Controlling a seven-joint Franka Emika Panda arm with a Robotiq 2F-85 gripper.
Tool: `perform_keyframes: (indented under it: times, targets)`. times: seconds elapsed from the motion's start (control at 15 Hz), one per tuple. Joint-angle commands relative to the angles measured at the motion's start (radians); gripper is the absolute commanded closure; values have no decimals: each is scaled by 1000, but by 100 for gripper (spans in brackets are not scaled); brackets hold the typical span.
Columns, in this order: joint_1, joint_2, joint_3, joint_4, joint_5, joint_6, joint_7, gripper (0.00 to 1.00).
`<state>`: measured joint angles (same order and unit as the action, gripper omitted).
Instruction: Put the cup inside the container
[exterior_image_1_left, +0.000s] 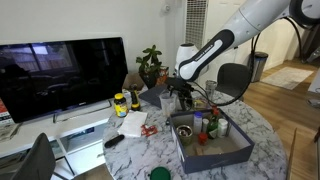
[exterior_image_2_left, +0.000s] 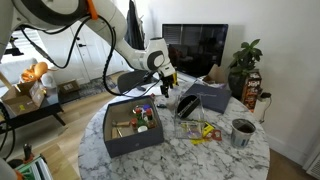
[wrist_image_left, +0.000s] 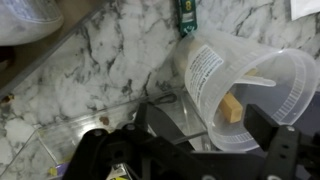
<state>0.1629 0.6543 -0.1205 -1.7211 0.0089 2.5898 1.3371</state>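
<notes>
Plastic: 1 cup (wrist_image_left: 215, 75), 1 container (exterior_image_1_left: 215, 155)

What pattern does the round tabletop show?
White marble with grey veining across the round tabletop; clearest in the wrist view.

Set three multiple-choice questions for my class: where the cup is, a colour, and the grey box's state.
1. The translucent cup is: A inside the dark grey box; B over the marble tabletop, outside the box; C balanced on the box's wall.
2. The small block in the cup is: A tan; B blue; C red.
3. The box is: A lidded; B open and empty; C open, holding several small items.
Key: 1 B, the wrist view shows marble behind it; 2 A, tan shows through the cup's mouth; 3 C, both exterior views show things inside.
</notes>
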Motion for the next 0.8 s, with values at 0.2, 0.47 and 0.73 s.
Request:
perform_keyframes:
  times: [0.2, 0.47, 0.73]
  targets:
    - [69, 76, -67, 60, -16, -17, 167, 46]
    - [72, 65, -65, 55, -36, -58, 149, 77]
    - [83, 67, -58, 79, -71, -96, 135, 100]
